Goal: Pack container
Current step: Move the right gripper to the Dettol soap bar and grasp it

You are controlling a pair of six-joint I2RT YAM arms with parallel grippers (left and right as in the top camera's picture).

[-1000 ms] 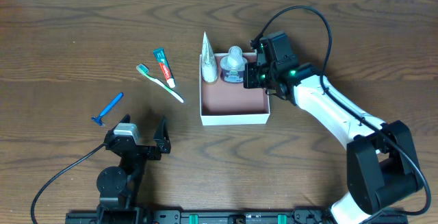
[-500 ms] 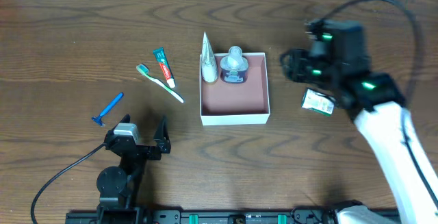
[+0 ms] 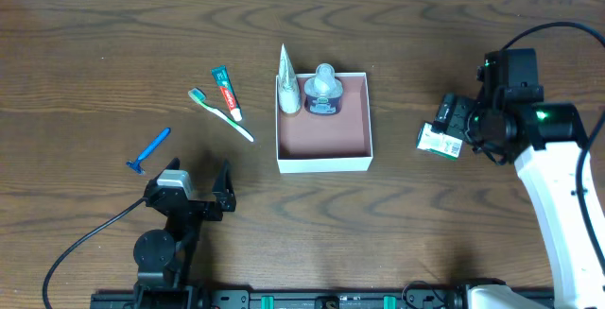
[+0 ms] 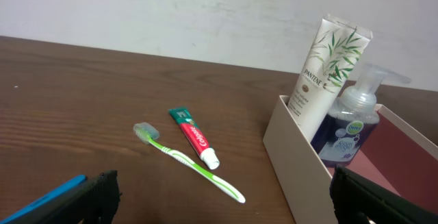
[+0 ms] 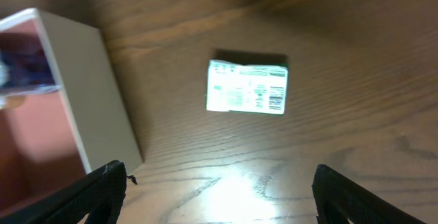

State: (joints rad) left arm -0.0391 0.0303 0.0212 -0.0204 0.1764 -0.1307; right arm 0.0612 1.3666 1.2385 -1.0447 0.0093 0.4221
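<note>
The container [image 3: 324, 164] is a shallow white box with a pinkish-brown floor at the table's centre. A white tube [image 3: 287, 82] and a purple pump bottle [image 3: 323, 90] stand in its far left part. In the left wrist view the container's wall [image 4: 294, 155], the tube [image 4: 325, 73] and the bottle [image 4: 352, 128] show at the right. My right gripper [image 3: 456, 128] hangs open, to the right of the container and just beside a small white-and-green packet [image 3: 435, 140]. That packet [image 5: 246, 87] lies flat ahead of the open right gripper [image 5: 222, 190]. My left gripper [image 3: 197, 179] rests open near the front left edge.
Left of the container lie a toothpaste tube [image 3: 226, 93], a green-and-white toothbrush [image 3: 222, 114] and a blue razor [image 3: 149, 149]. The left wrist view shows the toothbrush [image 4: 191, 164], the toothpaste [image 4: 195, 137] and the razor [image 4: 41, 196]. The container's white wall [image 5: 82, 94] sits left of the packet.
My right gripper moved away from the pump bottle inside the container, swung right to the small packet, and opened. The bottle stays standing in the box. The left arm has not moved.
</note>
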